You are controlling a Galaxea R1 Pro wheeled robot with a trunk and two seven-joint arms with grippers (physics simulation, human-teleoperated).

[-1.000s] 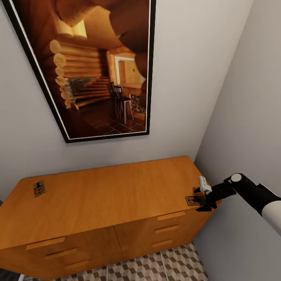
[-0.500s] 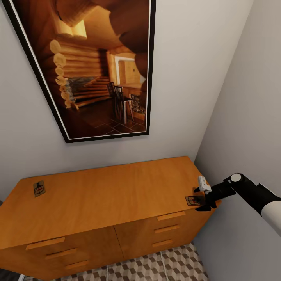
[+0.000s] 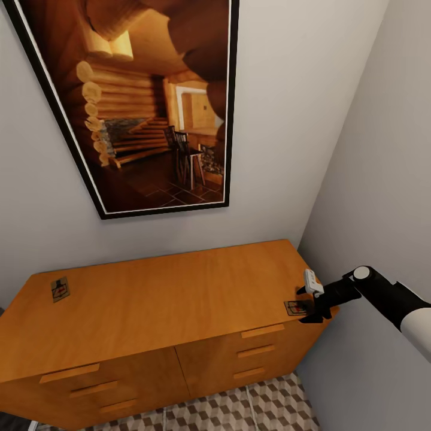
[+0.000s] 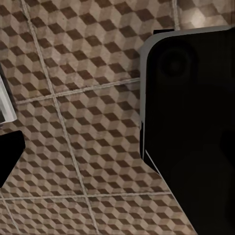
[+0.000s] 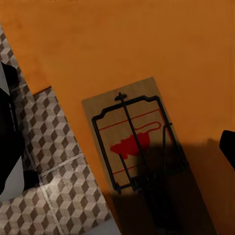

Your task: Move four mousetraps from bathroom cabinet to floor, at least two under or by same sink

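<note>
I'm hovering my right hand [image 3: 311, 306], fingers spread wide, over a mousetrap [image 3: 295, 307] lying at the cabinet's [image 3: 179, 305] 3 o'clock edge; another mousetrap [image 3: 59, 288] is sitting at 9 o'clock. Left hand's state: open and empty.

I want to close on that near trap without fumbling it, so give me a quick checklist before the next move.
1. Right gripper over the near mousetrap: ok.
2. Mousetrap flat on the cabinet, near its front corner: ok.
3. Right gripper open: cannot tell.
4. Trap centred between the fingers: cannot tell.
5. Second mousetrap on the far left of the top, undisturbed: ok.
6. Left gripper carrying nothing over the floor: ok.
</note>
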